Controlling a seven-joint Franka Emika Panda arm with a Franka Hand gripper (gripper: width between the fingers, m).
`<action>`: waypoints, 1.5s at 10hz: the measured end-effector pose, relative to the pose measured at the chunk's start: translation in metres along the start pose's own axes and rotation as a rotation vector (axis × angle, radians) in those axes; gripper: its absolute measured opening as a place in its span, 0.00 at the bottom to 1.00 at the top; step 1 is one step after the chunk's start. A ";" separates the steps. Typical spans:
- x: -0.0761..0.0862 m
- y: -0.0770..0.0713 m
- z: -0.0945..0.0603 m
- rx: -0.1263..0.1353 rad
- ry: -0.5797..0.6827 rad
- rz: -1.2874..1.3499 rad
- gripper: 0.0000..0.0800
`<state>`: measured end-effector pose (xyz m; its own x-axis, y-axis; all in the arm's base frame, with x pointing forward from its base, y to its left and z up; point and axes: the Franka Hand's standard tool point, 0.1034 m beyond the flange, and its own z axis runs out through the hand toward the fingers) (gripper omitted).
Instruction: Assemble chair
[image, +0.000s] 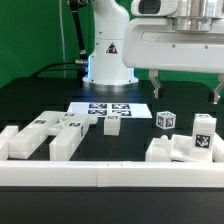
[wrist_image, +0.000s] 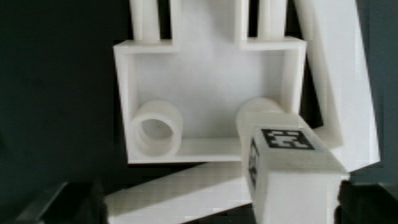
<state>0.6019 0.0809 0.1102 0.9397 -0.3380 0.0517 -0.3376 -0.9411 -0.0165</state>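
Note:
The chair parts are white blocks with black-and-white tags. One group of slabs and bars lies at the exterior view's left, with a small block beside it. A tagged cube, an upright tagged post and a low cluster lie at the right. My gripper hangs open and empty above that right cluster, apart from it. In the wrist view a flat slab with a round peg, the tagged post and a slanted bar lie below my gripper.
The marker board lies flat in the middle, in front of the robot base. A white border rail runs along the front edge. The table is black, with a green backdrop behind.

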 end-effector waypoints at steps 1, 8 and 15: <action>0.000 0.000 0.000 0.000 0.000 0.000 0.81; -0.032 0.097 0.022 -0.007 -0.011 -0.255 0.81; -0.049 0.131 0.038 -0.018 -0.037 -0.280 0.81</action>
<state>0.5131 -0.0259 0.0676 0.9978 -0.0649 0.0149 -0.0651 -0.9978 0.0112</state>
